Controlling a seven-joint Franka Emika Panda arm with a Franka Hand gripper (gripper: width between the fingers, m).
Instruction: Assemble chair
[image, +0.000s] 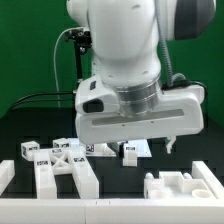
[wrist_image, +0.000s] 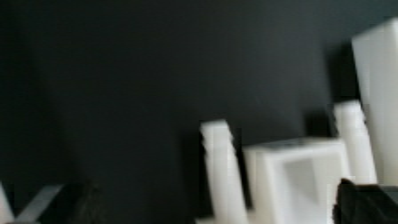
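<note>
Loose white chair parts with black-and-white tags lie on the black table. An X-braced frame (image: 65, 166) lies at the exterior view's left, with a small block (image: 27, 151) behind it. A chunky blocky part (image: 176, 185) lies at the front right. A small tagged part (image: 131, 152) sits just under my gripper (image: 148, 146), whose fingers hang wide apart above the table. In the blurred wrist view my gripper (wrist_image: 199, 206) is open, with a white part with upright posts (wrist_image: 294, 178) between the dark fingertips (wrist_image: 365, 196). Nothing is held.
A white rail (image: 6, 176) lies at the front left edge. A flat tagged white strip, the marker board (image: 100, 149), lies behind the frame. The large white arm body fills the middle of the exterior view and hides the table behind it.
</note>
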